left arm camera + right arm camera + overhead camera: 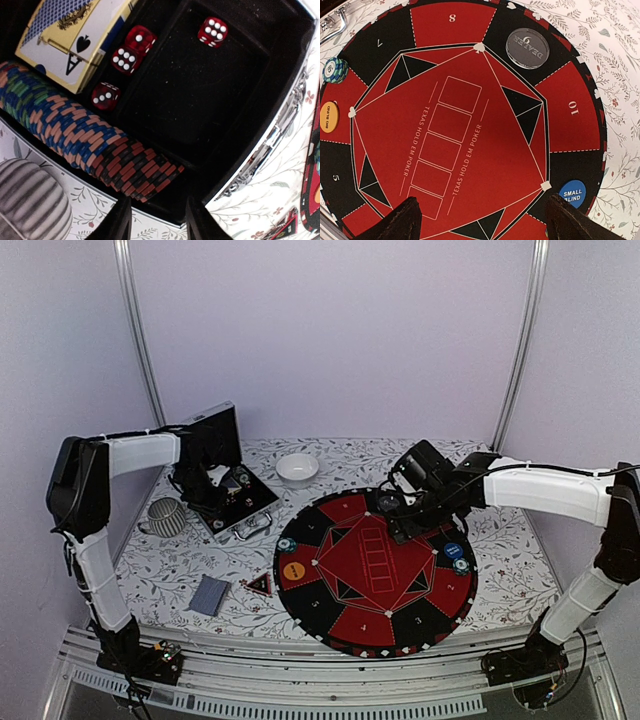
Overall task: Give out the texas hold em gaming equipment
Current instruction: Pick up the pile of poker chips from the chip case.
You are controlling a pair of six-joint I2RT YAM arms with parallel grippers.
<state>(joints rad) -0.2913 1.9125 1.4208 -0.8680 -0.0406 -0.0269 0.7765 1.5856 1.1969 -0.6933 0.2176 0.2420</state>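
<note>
Inside the silver case [270, 145], along one side wall, the row of poker chips [75, 125] stands on edge. Its long axis runs toward the left gripper [159, 220], red-and-black end nearest. That nearer arm reaches down over the case, fingers a narrow gap apart astride that end. Whether they pinch any chips I cannot tell. Well right of the case, the right gripper [480, 215] hangs spread wide, holding nothing.
</note>
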